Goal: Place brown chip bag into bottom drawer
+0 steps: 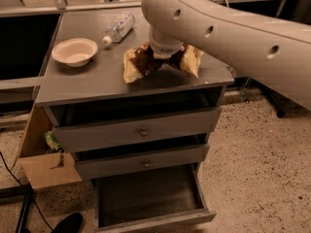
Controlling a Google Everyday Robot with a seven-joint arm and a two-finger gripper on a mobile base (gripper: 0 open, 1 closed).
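The brown chip bag (133,66) hangs crumpled from my gripper just over the cabinet top, brown in the middle with yellow ends. My gripper (164,51) is at the end of the big pale arm, shut on the middle of the bag; the arm's wrist hides it. The bottom drawer (146,195) is pulled out at the foot of the cabinet, and its dark wood-grain floor is bare.
A pale bowl (74,51) and a lying plastic bottle (118,28) are on the cabinet top, left of the bag. Two upper drawers (141,130) with round knobs stand slightly ajar. A cardboard box (46,169) with a green packet (52,141) sits at the left. A dark shoe (68,223) is on the floor.
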